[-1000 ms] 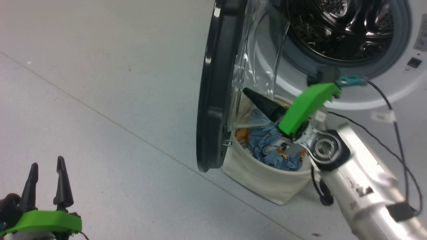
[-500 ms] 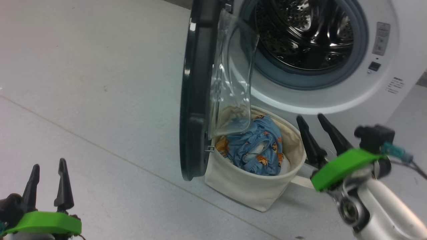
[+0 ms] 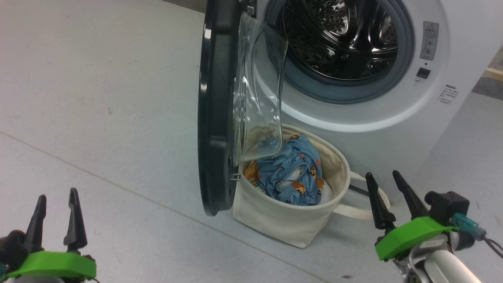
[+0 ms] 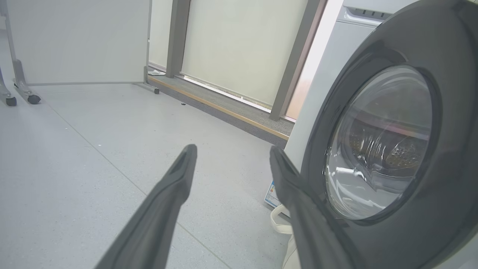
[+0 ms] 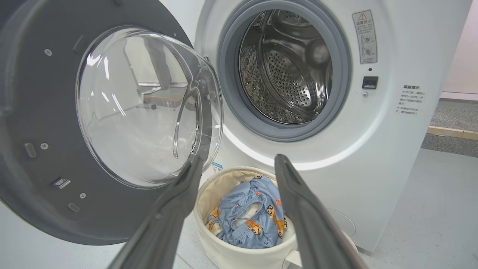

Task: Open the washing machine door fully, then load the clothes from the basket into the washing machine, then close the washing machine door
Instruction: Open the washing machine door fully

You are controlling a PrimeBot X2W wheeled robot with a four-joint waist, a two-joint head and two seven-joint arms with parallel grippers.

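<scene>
The washing machine door (image 3: 214, 118) stands swung out from the washing machine (image 3: 353, 114), nearly edge-on in the head view, and the steel drum (image 3: 338, 35) shows bare metal. The basket (image 3: 283, 220) sits on the floor (image 3: 98, 98) directly below the drum opening, with its left wall just beside the door's lower edge; contact there cannot be confirmed. The door's glass bowl overhangs the left part of the basket mouth. The clothes (image 3: 289, 173) lie inside the basket as one crumpled blue heap with no clear long axis; the number of separate pieces cannot be told. The right gripper (image 3: 382, 174) is the nearer one: it hangs just right of the basket, fingers spread wide and holding nothing, and in its wrist view the heap lies ahead and below, between the two fingers. The left gripper (image 3: 57, 193), also spread and empty, is well apart on the far side of the door. Judged from this, the next pick falls to the right arm, entering the basket mouth from above on its uncovered right side. Count: one machine, one door, one basket, two grippers.
</scene>
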